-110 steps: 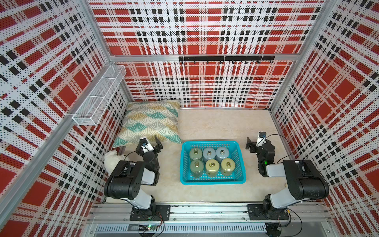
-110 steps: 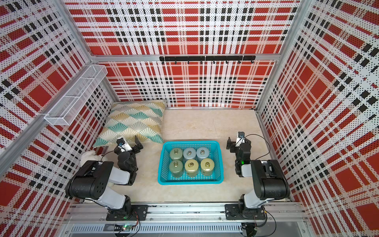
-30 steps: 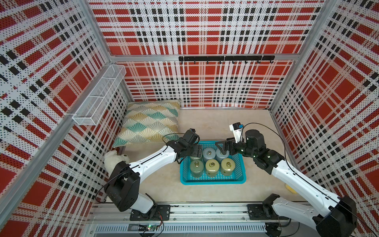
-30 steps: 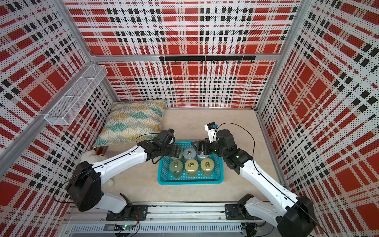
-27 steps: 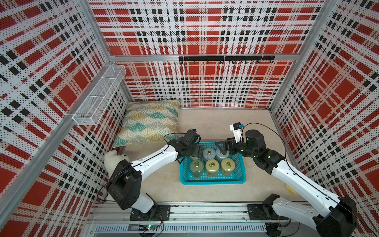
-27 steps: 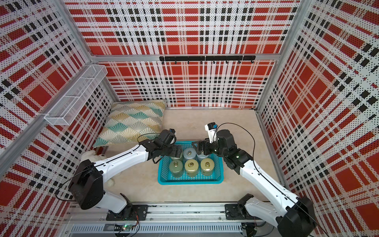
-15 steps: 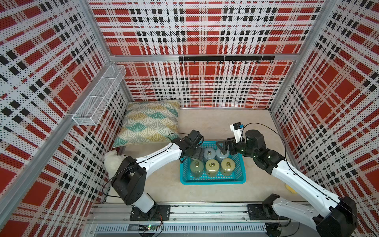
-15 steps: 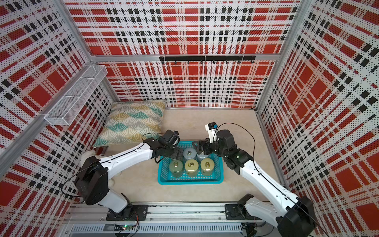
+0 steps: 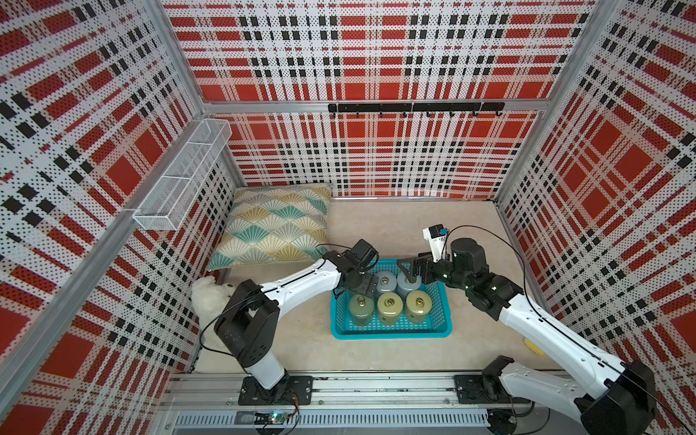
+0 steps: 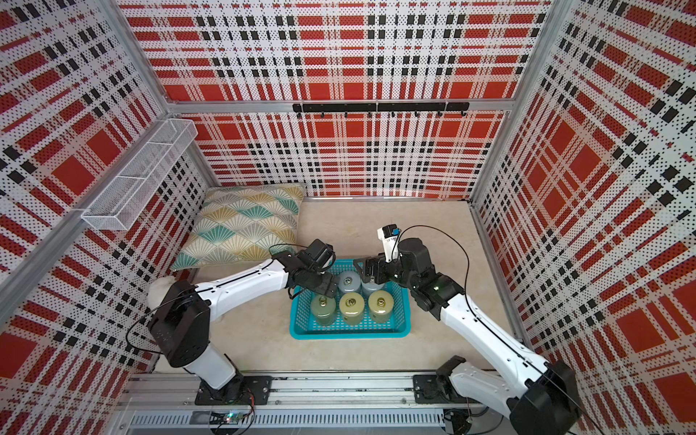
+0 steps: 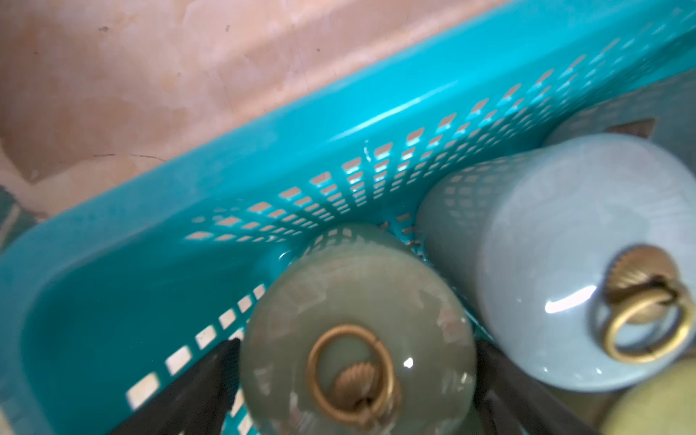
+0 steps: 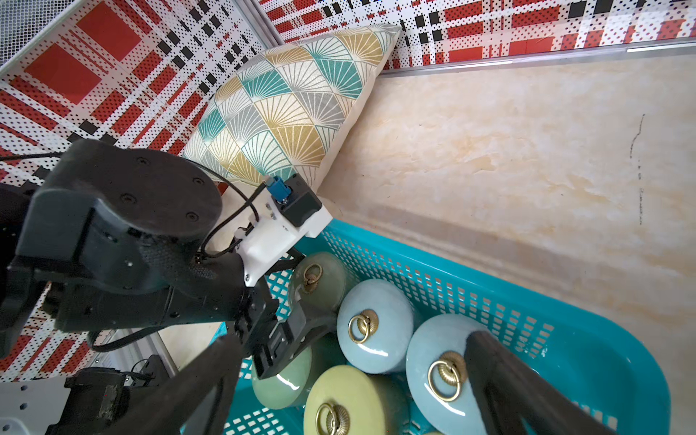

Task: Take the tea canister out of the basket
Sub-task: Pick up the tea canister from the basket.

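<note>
Sage-green glaze, glossy, with a brass ring pull on a ribbed knob at the middle of its lid: this is the tea canister (image 11: 354,339), a squat cylinder in the basket (image 9: 391,333). It stands in the far corner on the left arm's side, just beside the perforated turquoise wall.

Six canisters stand there in two rows of three. With it in the far row are two blue-grey canisters (image 9: 386,282). The near row holds a second green canister (image 9: 360,308) and two yellow-green canisters (image 9: 389,306).

The left gripper (image 11: 357,348) is spread, one black finger just beside each side of the tea canister. The blurred left wrist view does not show whether they touch it. The right gripper (image 12: 354,339) is spread wide above the outer blue-grey one.

Both top views show only five lids, the left gripper (image 9: 363,288) covering the sixth. The right wrist view shows that lid (image 12: 320,278).

Beyond the one basket are one fan-patterned cushion (image 9: 275,226), one white wire rack (image 9: 180,177) and one black hook rail (image 9: 414,107).
</note>
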Tool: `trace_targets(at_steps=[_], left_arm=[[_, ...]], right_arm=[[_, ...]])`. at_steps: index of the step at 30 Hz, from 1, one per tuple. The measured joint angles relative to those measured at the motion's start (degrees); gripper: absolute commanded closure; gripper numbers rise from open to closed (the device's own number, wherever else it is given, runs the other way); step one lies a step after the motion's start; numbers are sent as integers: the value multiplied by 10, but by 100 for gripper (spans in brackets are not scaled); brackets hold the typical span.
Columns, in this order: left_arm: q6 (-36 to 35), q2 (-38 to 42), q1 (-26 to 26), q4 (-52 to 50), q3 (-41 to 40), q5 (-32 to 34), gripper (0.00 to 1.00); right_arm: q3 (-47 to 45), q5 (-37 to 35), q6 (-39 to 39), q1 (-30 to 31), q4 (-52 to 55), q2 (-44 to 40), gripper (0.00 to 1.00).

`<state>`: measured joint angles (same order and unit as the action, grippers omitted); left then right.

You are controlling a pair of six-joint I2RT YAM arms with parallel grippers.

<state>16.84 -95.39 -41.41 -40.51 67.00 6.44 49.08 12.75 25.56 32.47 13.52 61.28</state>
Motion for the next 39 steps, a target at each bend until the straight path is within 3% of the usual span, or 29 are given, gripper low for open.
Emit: trace_targets(at_steps=[16, 39], left_arm=[[-6, -44, -4, 13, 17, 2, 2], [7, -46, 7, 32, 16, 15, 6]], right_arm=[[0, 0, 0, 0, 0, 0, 0], [0, 0, 2, 0, 0, 0, 0]])
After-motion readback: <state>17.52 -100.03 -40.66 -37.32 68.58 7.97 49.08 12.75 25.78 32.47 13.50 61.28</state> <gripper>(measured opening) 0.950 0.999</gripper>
